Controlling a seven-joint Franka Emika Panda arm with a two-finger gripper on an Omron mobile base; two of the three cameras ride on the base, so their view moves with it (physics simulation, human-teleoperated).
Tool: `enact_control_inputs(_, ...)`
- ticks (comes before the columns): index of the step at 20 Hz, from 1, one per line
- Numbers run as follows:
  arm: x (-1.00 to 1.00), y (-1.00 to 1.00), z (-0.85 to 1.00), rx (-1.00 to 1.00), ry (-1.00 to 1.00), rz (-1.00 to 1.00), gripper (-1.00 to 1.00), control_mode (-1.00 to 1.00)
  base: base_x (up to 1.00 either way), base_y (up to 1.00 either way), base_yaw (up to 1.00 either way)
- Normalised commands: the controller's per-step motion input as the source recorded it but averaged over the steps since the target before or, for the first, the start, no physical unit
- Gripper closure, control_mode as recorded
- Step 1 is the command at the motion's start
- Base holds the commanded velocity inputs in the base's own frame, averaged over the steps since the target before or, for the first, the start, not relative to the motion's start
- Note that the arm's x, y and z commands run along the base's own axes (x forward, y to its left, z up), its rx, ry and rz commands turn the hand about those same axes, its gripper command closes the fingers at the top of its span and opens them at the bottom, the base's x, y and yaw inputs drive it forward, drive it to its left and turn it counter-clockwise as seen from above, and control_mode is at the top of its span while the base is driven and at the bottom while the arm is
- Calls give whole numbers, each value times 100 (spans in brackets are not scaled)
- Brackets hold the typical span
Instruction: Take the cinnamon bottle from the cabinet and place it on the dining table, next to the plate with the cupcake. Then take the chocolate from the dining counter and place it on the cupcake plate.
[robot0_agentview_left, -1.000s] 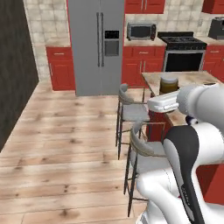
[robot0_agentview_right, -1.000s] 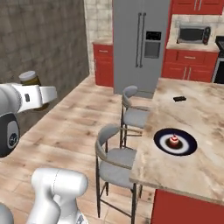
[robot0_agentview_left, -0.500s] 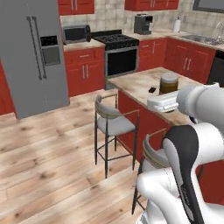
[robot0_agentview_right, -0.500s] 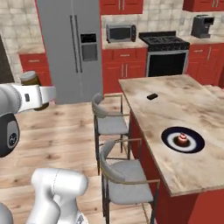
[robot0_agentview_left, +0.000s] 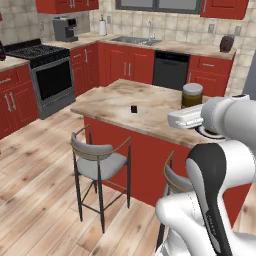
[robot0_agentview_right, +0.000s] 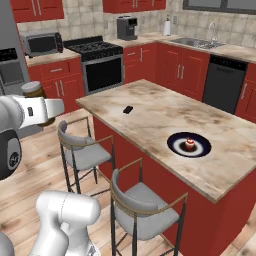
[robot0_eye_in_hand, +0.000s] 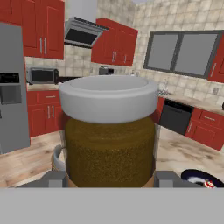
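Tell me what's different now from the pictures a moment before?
The base has turned, so the whole room slid across both base views: the fridge has gone from the left one, and the sink wall now stands behind the dining table. The gripper still holds the cinnamon bottle upright. The chocolate, the plate and the cupcake lie on the table as before.
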Motion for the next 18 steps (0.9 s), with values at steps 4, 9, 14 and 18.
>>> enact_control_inputs(4,0,0,0,0,0,0,100,100,44,98,-72)
enact_control_inputs(9,0,0,0,0,0,0,100,100,39,100,-63)
enact_control_inputs(14,0,0,0,0,0,0,100,100,36,100,-53)
enact_control_inputs(18,0,0,0,0,0,0,100,100,47,38,-40)
